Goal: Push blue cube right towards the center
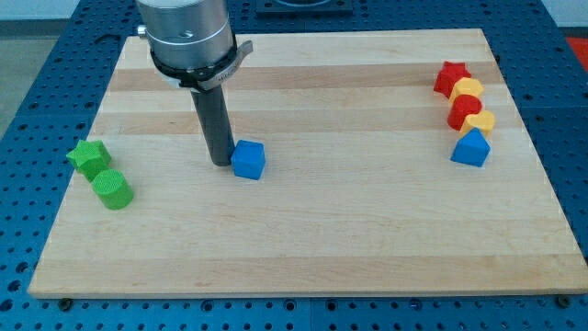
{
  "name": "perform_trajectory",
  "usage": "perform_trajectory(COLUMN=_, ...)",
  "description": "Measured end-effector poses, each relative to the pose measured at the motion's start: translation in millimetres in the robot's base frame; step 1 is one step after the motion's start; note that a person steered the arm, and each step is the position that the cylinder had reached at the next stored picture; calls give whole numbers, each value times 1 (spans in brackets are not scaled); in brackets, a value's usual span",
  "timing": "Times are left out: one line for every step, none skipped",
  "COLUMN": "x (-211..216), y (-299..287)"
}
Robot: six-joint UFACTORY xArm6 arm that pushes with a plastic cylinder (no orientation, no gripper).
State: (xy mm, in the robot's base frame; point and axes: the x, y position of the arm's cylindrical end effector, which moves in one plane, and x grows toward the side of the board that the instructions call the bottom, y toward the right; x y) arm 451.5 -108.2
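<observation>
The blue cube sits on the wooden board, left of the middle. My tip rests on the board just to the cube's left, touching or nearly touching its left face. The dark rod rises from there to the grey arm at the view's top.
A green star block and a green cylinder lie at the board's left edge. At the right, a column holds a red star, a yellow block, a red block, a yellow block and a blue triangular block.
</observation>
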Motion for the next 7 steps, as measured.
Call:
perform_trajectory(x=0, y=6)
perform_trajectory(x=0, y=7)
perform_trajectory(x=1, y=7)
perform_trajectory(x=14, y=30)
perform_trajectory(x=21, y=56)
perform_trajectory(x=19, y=59)
perform_trajectory(x=17, y=54)
